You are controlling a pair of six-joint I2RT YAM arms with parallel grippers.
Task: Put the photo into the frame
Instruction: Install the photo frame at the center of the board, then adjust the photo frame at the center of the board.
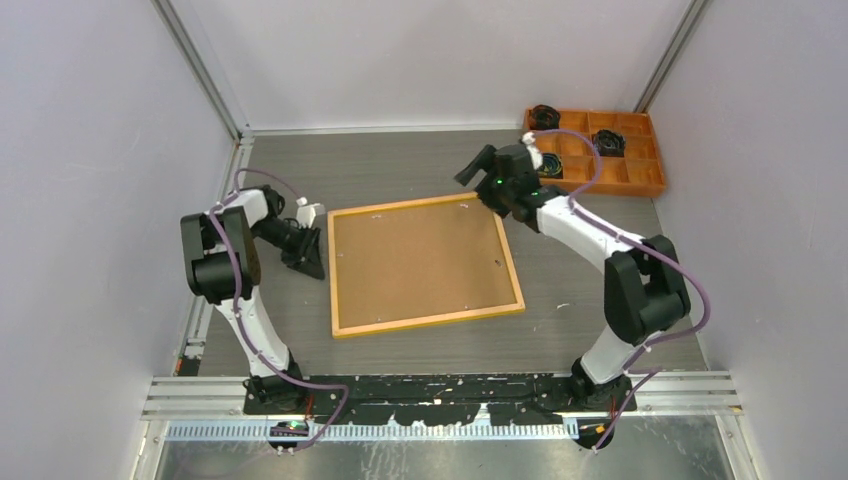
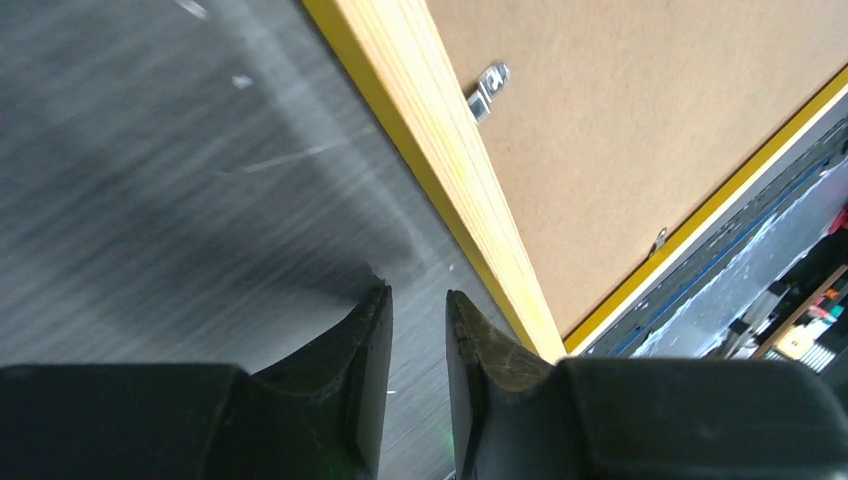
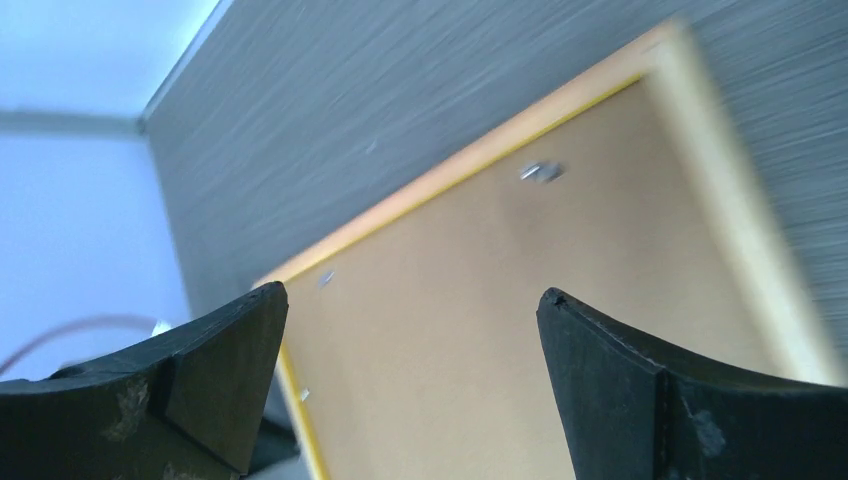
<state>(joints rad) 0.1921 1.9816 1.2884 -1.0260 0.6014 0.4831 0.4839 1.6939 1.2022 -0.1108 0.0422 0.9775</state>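
Frame (image 1: 430, 320) lies face down mid-bench (image 1: 400, 170), board (image 1: 420, 255) in, photo not visible. My left hand (image 2: 418, 293) is barely parted at its left edge, my right hand (image 3: 410, 293) gapes over the far corner, both empty. I'd press the tabs (image 2: 488, 88) flat, gently.

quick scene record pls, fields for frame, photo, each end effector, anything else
frame: flat on the table, back side up, brown backing board in it
photo: not visible
left end effector: low beside the frame's left rail, slightly open, empty
right end effector: above the frame's far right corner, wide open, empty
other: orange tray, far right
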